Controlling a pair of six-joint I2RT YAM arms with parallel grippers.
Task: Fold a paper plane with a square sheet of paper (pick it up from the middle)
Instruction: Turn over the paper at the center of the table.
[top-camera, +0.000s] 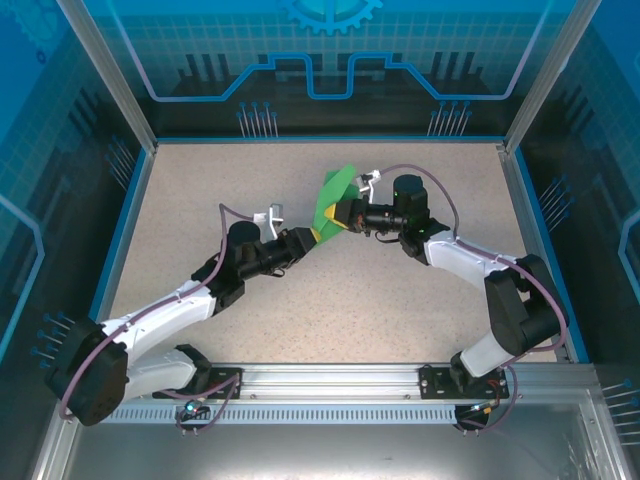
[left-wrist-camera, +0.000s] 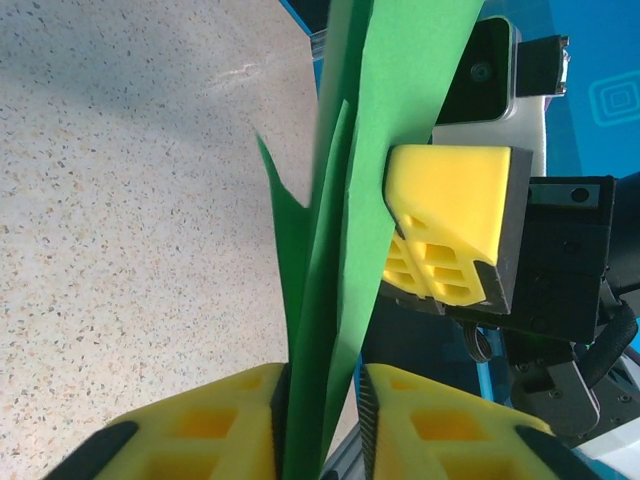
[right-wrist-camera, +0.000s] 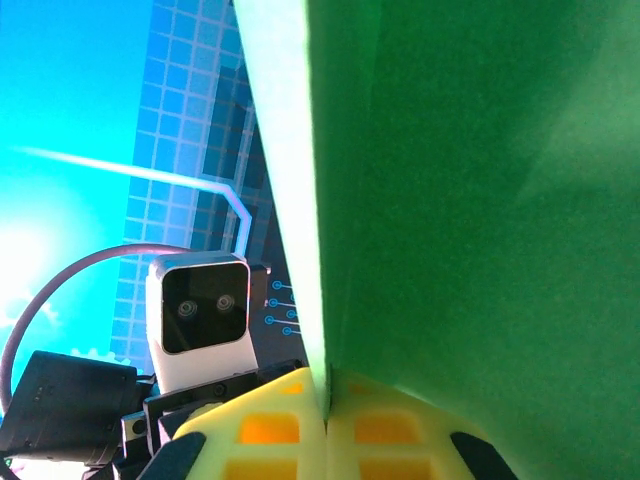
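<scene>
Above the speckled surface (top-camera: 330, 300), we see our right end effector (top-camera: 340, 214) clamped on the folded green paper (top-camera: 336, 187), and our left end effector closing around it.

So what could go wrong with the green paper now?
The right claw pinches the folded green paper in the air, and the left claw is closing around it, close by. If they pull apart or twist, it might rip or crumple. The thin layers could also slip out, and the folds might spring open.
</scene>
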